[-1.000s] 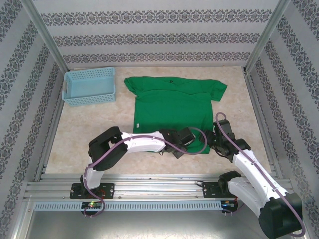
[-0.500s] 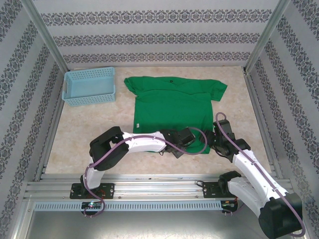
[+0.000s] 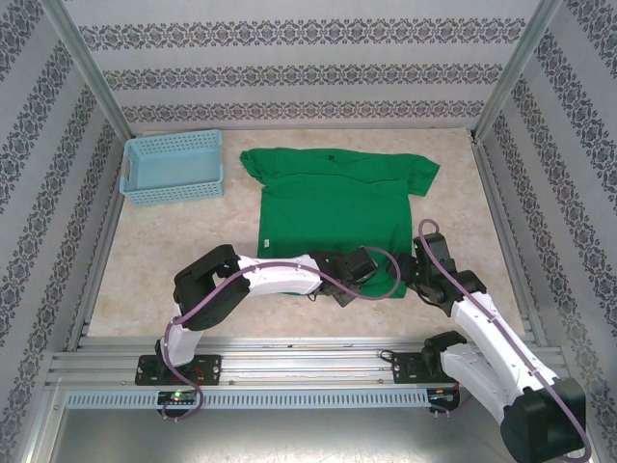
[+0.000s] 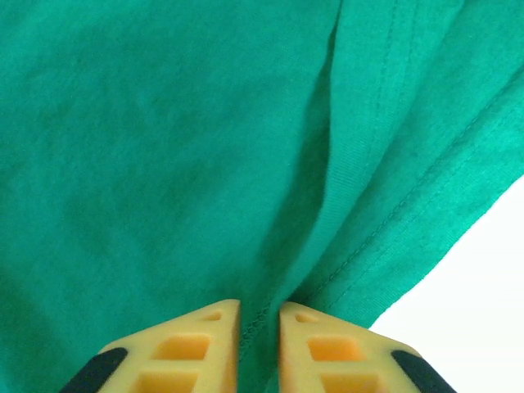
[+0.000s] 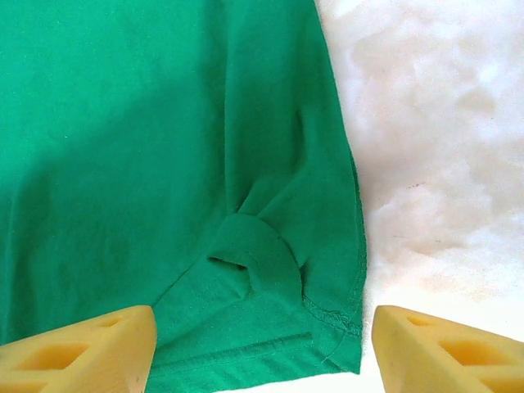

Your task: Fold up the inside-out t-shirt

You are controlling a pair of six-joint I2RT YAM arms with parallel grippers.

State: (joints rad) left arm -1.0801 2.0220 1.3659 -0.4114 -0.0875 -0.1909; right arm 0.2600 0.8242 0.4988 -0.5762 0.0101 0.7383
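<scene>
The basket (image 3: 174,169) sits at the far left of the table (image 3: 145,260), well apart from the work and playing no part in it. The left gripper (image 4: 260,315) reaches across to the near hem of the shirt (image 3: 333,207), and its fingers are pinched nearly together on a ridge of green cloth just inside the hem seam. The shirt itself lies spread flat in the middle of the table, collar at the far side, both sleeves out, and no fold is made in it (only a small pucker shows near the near right corner). The right gripper (image 5: 262,336) hangs over that corner with its jaws wide apart, one either side of the cloth, gripping nothing. As I judge it, the task is barely begun: one hem grip is taken, the second is yet to be taken, and every fold remains to be done.
</scene>
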